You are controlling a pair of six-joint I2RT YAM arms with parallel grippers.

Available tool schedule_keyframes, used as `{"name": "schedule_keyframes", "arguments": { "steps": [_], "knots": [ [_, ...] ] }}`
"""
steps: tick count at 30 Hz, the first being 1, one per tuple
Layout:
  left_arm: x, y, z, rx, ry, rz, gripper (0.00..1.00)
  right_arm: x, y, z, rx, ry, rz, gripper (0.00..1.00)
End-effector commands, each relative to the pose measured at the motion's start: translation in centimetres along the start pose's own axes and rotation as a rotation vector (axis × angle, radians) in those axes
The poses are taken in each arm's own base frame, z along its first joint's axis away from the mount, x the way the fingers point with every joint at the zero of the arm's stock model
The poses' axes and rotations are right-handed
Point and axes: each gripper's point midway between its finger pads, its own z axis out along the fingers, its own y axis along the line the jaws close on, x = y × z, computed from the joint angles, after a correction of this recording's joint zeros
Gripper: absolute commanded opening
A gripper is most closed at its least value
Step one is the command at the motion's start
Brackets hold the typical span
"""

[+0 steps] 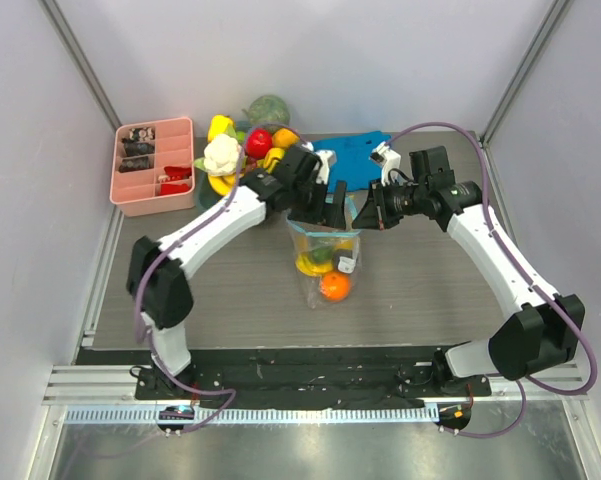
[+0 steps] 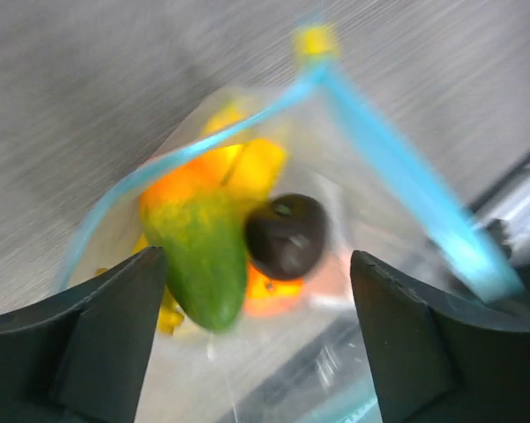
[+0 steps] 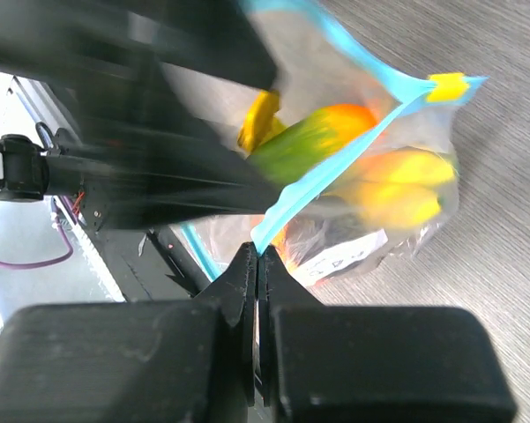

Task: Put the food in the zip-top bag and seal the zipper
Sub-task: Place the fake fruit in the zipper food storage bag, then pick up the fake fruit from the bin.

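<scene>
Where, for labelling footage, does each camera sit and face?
Top: fixed above, behind the bases, looking down at the table; left arm and right arm show.
Left wrist: on the left arm, looking into the bag at fruit; open left claw shows.
Right wrist: on the right arm, facing the bag; right claw shows, shut on the zipper.
Both wrist views share bag and zipper.

The top camera looks down from above and behind the arm bases, taking in the whole table (image 1: 430, 290) from near edge to far edge. The left wrist camera sits very close, staring past the left tool (image 2: 257, 260) into the zip-top bag (image 2: 335, 159). The right wrist camera, equally close, looks along the right tool (image 3: 258, 256) at the same bag, mid-table, which all three views share
</scene>
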Motion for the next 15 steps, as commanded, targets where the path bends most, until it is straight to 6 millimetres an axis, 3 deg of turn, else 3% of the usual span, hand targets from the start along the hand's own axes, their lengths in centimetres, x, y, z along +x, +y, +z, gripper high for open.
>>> {"name": "schedule_keyframes", "arguments": {
  "steps": [1,5,8,11,12,14,15],
  "knots": [
    [-3.6,-4.1,-10.1,0.121,-0.213,0.101,0.92,-1.7,1.1,-1.3,-0.001,-0.067,-0.100,0.01],
    [-4.6,-2.8,-14.0,0.088,-0.304,0.122,1.00,-2.5,1.2,-2.4,0.025,-0.073,-0.187,0.01],
    [-7.1,2.4,-15.5,-0.026,-0.389,0.051,1.00,-2.5,0.9,-2.6,0.044,-0.069,-0.208,0.01],
    [-8.5,8.2,-15.5,-0.153,-0.400,-0.015,1.00,-2.0,0.3,-2.1,0.049,-0.045,-0.202,0.01],
    [-8.8,10.2,-14.2,-0.209,-0.379,-0.018,1.00,-1.8,0.1,-1.8,0.049,-0.034,-0.198,0.01],
    [-10.4,12.6,-14.0,-0.267,-0.409,0.026,1.00,-1.6,-0.2,-1.5,0.051,-0.024,-0.190,0.01],
    [-10.7,13.9,-12.4,-0.277,-0.387,0.024,1.00,-1.6,-0.3,-1.4,0.050,-0.024,-0.187,0.01]
  ]
}}
